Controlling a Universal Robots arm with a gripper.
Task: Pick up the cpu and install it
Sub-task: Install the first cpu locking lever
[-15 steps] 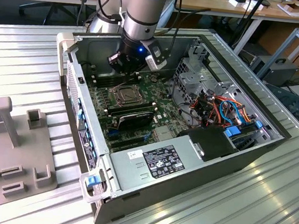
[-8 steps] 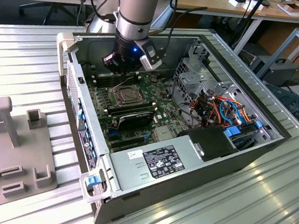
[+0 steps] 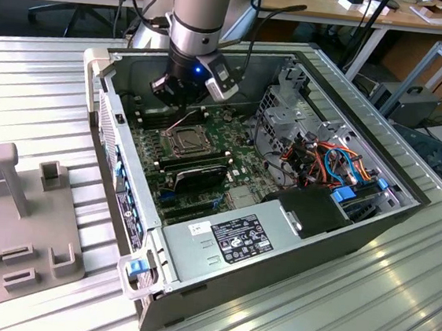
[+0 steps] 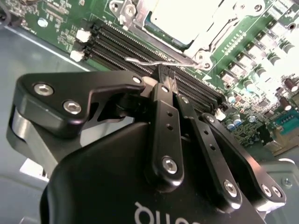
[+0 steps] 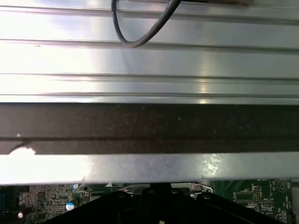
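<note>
The cpu (image 4: 180, 16) lies flat in its socket (image 3: 185, 140) on the green motherboard, its pale metal top showing, with the hinged metal frame around it. My gripper (image 4: 163, 74) hangs inside the open computer case (image 3: 123, 195), just beyond the socket over the black memory slots (image 4: 140, 49). Its two black fingers (image 4: 164, 116) are shut, tips together. The tips sit right at the socket's thin wire lever (image 4: 145, 61); whether they touch it I cannot tell. In the exterior view the gripper (image 3: 179, 102) is at the far side of the socket.
A black card (image 3: 196, 175) stands across the board on the socket's near side. The power supply (image 3: 237, 238) fills the case front, and orange and blue cables (image 3: 332, 165) lie at the exterior view's right. A grey fixture (image 3: 18, 215) sits on the ribbed table.
</note>
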